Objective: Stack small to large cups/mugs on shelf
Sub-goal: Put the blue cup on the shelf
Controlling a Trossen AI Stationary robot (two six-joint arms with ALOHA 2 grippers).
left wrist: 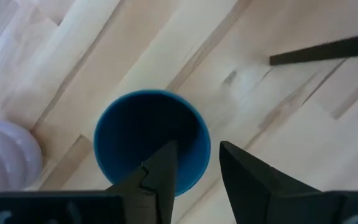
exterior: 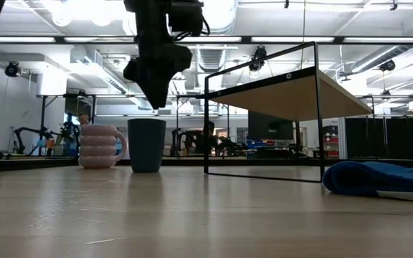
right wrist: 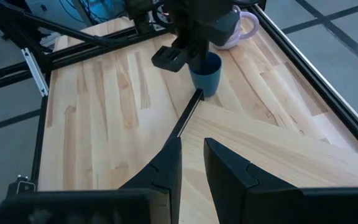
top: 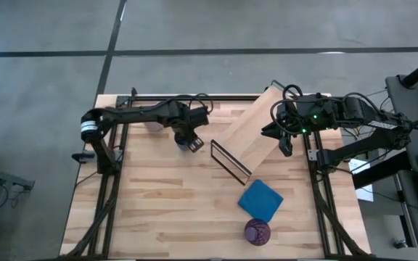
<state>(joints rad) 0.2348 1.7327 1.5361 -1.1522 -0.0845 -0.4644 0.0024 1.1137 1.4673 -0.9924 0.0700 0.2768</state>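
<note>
The small dark blue cup (left wrist: pixel 143 134) stands upright on its base on the table (top: pixel 189 144) (exterior: pixel 147 145). My left gripper (left wrist: pixel 197 155) (exterior: pixel 156 100) hovers open just above it, one finger over the cup's hollow and the other outside the rim, touching nothing. The pale lavender mug (top: pixel 153 125) (exterior: pixel 100 146) stands beside the cup. The light-wood shelf (top: pixel 256 125) (exterior: pixel 292 93) sits slantwise on its black wire frame (top: pixel 231 161). My right gripper (right wrist: pixel 191 146) (top: pixel 285 147) waits above the shelf's right end, fingers a little apart. The purple tumbler (top: pixel 257 232) stands near the near edge.
A blue square cloth (top: pixel 260 199) (exterior: pixel 378 178) lies flat between the shelf frame and the tumbler. Black rails (top: pixel 111 181) run along the table's left and right sides. Bare wood (top: pixel 165 210) shows on the near left of the table.
</note>
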